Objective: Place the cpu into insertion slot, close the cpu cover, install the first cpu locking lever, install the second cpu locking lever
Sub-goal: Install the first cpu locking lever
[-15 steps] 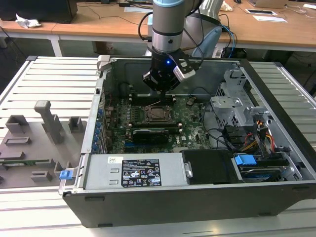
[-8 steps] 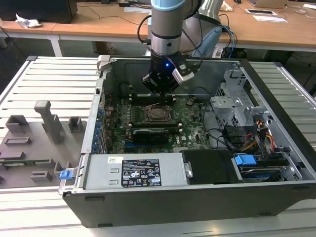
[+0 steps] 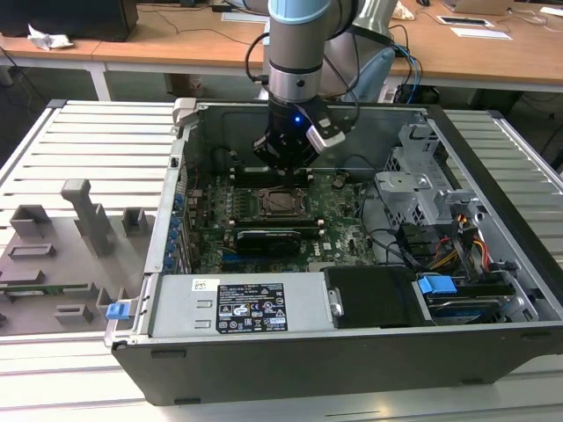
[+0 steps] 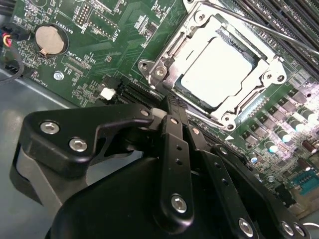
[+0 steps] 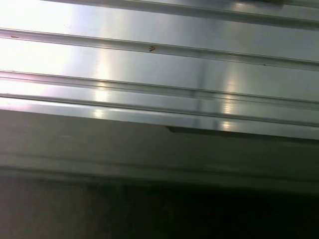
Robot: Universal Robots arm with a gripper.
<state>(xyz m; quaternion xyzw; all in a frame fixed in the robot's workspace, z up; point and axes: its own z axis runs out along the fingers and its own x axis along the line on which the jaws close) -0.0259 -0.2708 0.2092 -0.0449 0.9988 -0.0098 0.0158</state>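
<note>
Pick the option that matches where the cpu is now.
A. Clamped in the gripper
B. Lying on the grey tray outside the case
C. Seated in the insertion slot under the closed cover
C: in the second wrist view the cpu lies in the insertion slot, the cpu cover framing it.

1. The cpu (image 4: 219, 74) had a pale silvery-grey top.
2. The cpu cover (image 4: 264, 69) around it was shiny silver metal.
3. The motherboard (image 4: 114, 45) was dark green with small silver parts.
4. The gripper (image 4: 172, 112) was matt black with silver screws.
5. The arm (image 3: 299, 35) was light blue and silver.
6. The computer case (image 3: 352, 360) was dark grey; clips (image 3: 437, 285) were blue.
7. The table (image 3: 88, 149) was grey, ribbed in stripes.
</note>
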